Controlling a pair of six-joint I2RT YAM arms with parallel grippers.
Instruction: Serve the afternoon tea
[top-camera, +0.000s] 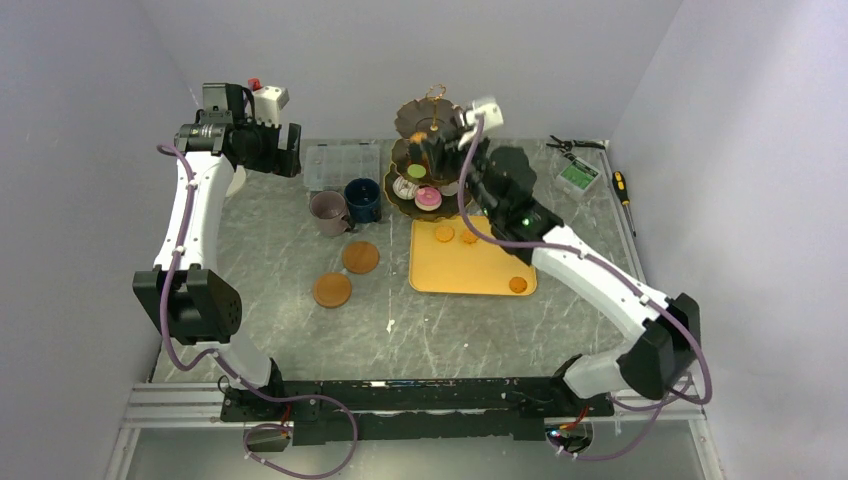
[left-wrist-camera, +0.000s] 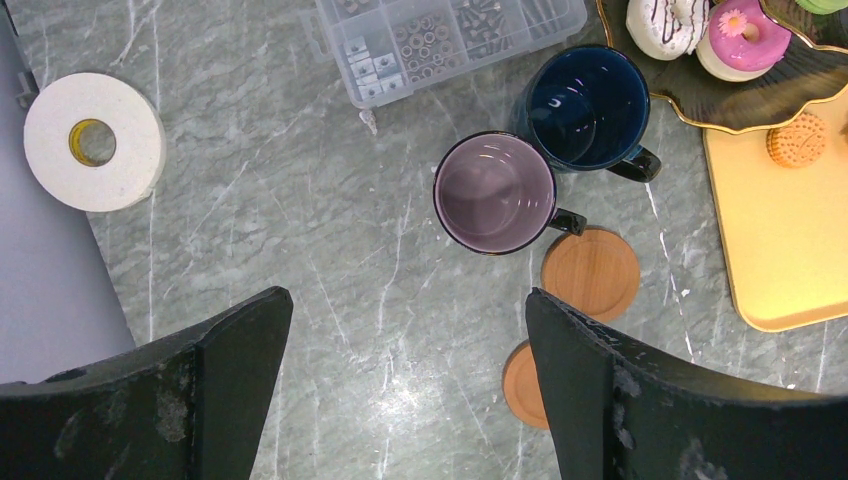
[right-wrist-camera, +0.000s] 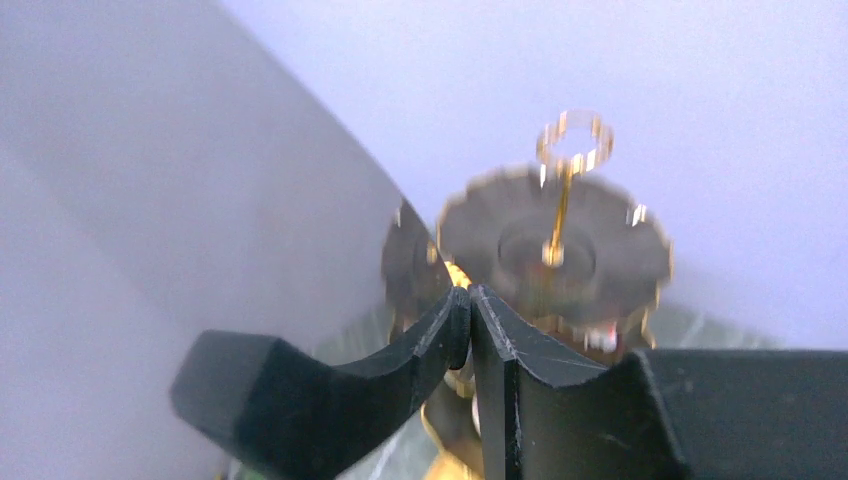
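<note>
The stand (top-camera: 418, 115) sits at the back of the worktop (left-wrist-camera: 300, 230), and the right pincer (right-wrist-camera: 468, 292) is up against its upper tiers. The fingertips are partly open with only a yellow speck at the tips; I cannot tell if they hold anything. On the stand's bottom tier are a pink donut (left-wrist-camera: 745, 35) and a white one (left-wrist-camera: 668, 22). Just in front of the stand lies a yellow tray (left-wrist-camera: 790, 260) with orange macarons (left-wrist-camera: 797, 140). Left of the stand stand the navy mug (left-wrist-camera: 587, 105) and mauve mug (left-wrist-camera: 495, 192), touching, with two coasters (left-wrist-camera: 590, 273) nearer the arms. A box (left-wrist-camera: 440, 40) lies left of the stand, a tape roll (left-wrist-camera: 95, 142) further left. The left pincer (left-wrist-camera: 405, 298) hangs high, well left of the stand, spread wide and empty.
</note>
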